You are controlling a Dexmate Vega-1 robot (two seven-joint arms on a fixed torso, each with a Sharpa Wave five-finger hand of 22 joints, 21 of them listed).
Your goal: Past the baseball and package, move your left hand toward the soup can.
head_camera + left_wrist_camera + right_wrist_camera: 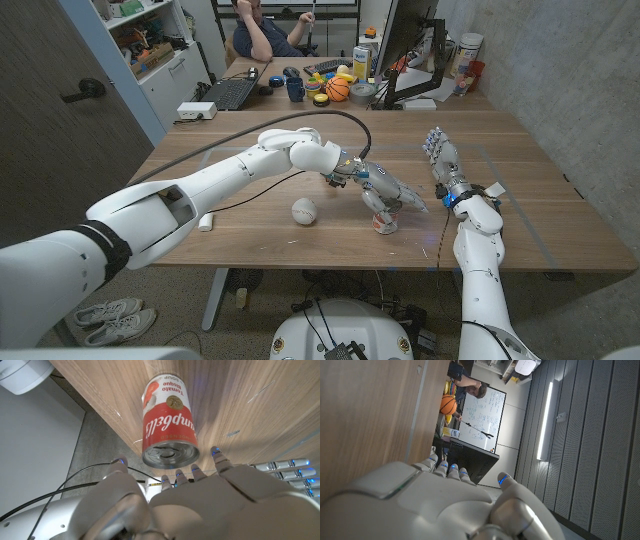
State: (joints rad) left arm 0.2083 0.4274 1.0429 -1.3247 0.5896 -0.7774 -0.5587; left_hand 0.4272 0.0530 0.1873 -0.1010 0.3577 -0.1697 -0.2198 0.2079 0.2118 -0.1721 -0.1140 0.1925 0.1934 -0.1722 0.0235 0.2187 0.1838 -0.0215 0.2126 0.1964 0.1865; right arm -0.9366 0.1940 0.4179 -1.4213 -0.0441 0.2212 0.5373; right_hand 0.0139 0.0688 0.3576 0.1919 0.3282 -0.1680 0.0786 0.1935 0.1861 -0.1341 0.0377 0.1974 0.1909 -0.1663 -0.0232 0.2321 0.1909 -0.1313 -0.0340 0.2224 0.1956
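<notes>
Red-and-white soup can (pixel 383 219) stands upright near the table's (pixel 540 215) front edge. Left hand (pixel 385 186) hovers directly above it, fingers (pixel 218 458) spread, holding nothing. Baseball (pixel 304 210) lies beside. Right hand (pixel 442 157) stands apart, fingers extended.

Both arms are glossy white shells with rounded segments. The left arm (pixel 200 185) has a black band near the shoulder, a dark recessed panel on the upper arm, and a black cable looping from forearm to wrist. The left hand (pixel 385 187) and right hand (pixel 445 165) are silver-grey with small blue lights on the fingers (pixel 218 460). The right wrist carries a blue light.
</notes>
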